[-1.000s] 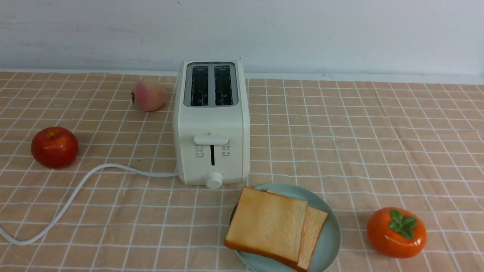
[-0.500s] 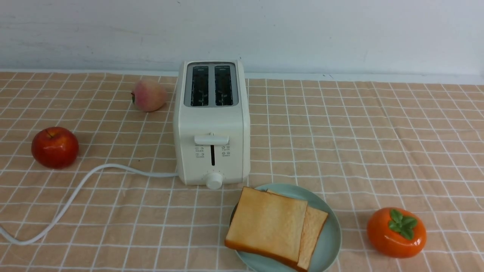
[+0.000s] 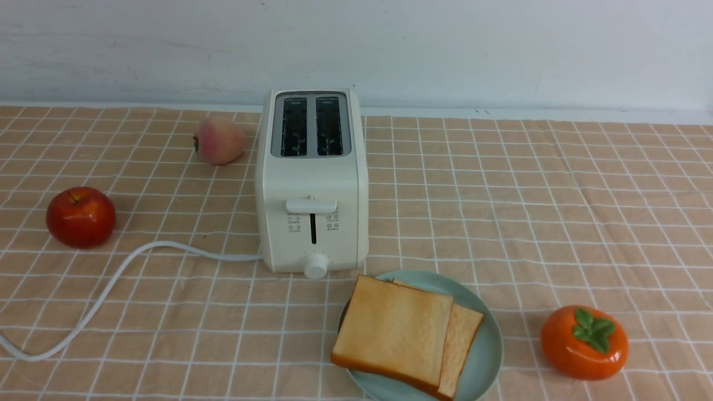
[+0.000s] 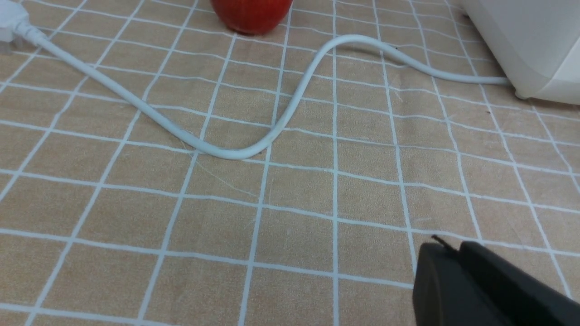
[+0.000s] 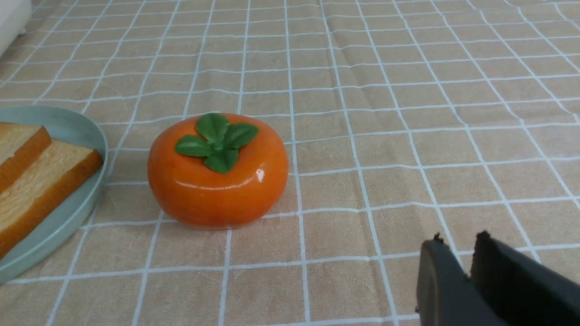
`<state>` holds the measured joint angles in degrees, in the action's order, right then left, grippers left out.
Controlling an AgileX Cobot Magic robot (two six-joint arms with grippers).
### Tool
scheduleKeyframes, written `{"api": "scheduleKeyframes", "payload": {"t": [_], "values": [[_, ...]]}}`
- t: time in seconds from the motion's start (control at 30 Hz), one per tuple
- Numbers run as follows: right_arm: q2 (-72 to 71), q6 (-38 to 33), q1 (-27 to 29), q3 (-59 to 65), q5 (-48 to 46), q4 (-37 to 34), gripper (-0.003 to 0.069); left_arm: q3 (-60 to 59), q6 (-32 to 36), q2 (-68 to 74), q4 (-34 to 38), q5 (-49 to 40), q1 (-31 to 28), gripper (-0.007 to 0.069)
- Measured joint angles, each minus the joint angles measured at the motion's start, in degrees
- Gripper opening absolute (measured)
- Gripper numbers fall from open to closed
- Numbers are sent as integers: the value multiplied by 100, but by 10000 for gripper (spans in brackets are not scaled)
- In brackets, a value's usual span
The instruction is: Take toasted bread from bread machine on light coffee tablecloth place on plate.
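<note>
Pale wall behind; table under the light coffee tablecloth (image 3: 501, 195). Front view: bread machine (image 3: 312, 184), both slots empty; two slices of toasted bread (image 3: 398, 334) overlap on the plate (image 3: 490, 345) just before it. One red apple (image 3: 81, 217), one peach (image 3: 219, 141), one persimmon (image 3: 584, 342). No arms visible.

Left wrist: left end effector (image 4: 453, 267) looks clenched, empty, near the cord (image 4: 226, 151).

Right wrist: right end effector (image 5: 457, 267) nearly clenched, empty; plate lies left of the persimmon, so your right arm is nearer.
</note>
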<state>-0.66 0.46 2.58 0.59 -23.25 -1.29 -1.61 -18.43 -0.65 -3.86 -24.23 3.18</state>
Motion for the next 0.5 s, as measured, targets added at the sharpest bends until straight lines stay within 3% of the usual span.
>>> {"api": "scheduleKeyframes", "payload": {"t": [0.5], "values": [[0,-46,0,0,4,0,132,0,0,0,0,0,0,38]]}}
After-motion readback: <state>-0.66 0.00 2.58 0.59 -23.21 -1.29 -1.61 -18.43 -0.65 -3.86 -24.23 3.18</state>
